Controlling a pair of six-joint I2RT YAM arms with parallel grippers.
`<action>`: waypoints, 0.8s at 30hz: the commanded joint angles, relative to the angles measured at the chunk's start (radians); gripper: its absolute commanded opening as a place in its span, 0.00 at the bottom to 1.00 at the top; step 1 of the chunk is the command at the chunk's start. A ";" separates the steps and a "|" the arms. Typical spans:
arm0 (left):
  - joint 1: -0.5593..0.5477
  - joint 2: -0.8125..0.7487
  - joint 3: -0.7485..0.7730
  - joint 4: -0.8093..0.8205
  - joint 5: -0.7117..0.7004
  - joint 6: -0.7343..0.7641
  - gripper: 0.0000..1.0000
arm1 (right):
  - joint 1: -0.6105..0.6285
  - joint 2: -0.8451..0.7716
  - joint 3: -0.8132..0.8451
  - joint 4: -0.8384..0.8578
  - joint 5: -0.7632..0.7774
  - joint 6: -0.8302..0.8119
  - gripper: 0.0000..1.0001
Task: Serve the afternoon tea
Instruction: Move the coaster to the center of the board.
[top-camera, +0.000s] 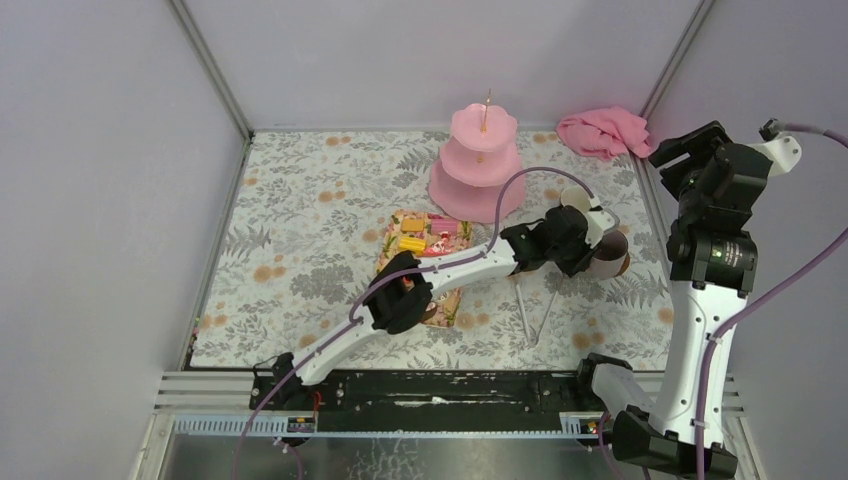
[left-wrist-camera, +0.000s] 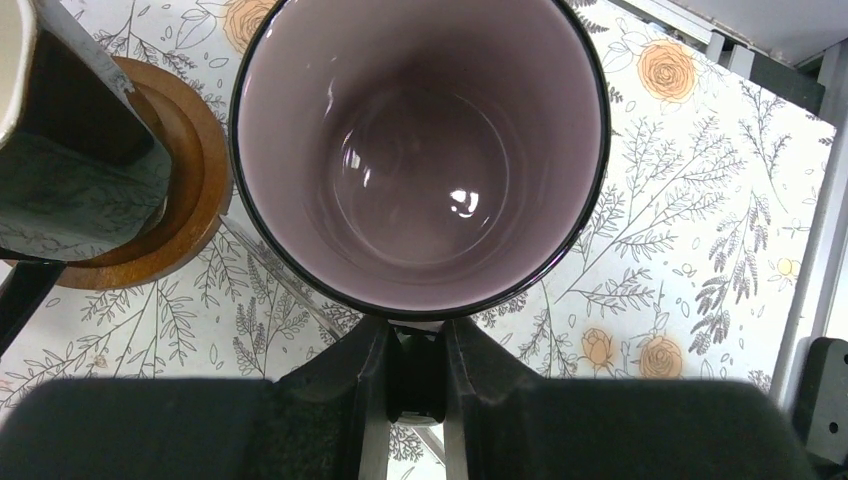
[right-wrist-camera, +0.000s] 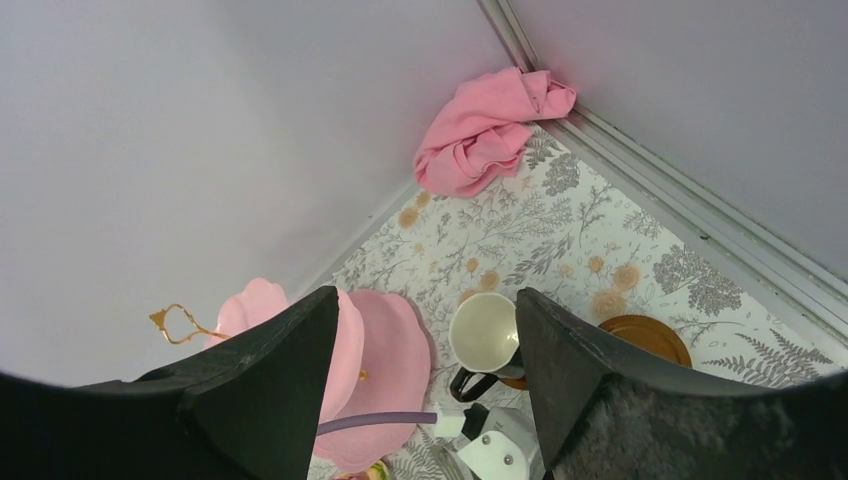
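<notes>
Black mug (left-wrist-camera: 420, 150), pale lilac inside: the left gripper (left-wrist-camera: 415, 345) has its jaws closed tight on the handle, and the mug sits just beside a wooden coaster (left-wrist-camera: 190, 200) over the floral counter (left-wrist-camera: 680, 200). The right gripper (right-wrist-camera: 425, 300) hangs raised near the counter's right edge, jaws wide apart and empty.
</notes>
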 joint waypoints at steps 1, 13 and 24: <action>-0.007 -0.005 0.086 0.151 -0.027 0.009 0.00 | 0.007 0.000 -0.018 0.054 0.041 -0.035 0.73; -0.021 -0.132 -0.111 0.251 -0.102 0.066 0.00 | -0.078 0.287 -0.090 0.027 0.158 0.021 0.35; -0.024 -0.248 -0.293 0.343 -0.112 0.124 0.00 | -0.159 0.571 -0.079 -0.026 0.007 0.080 0.17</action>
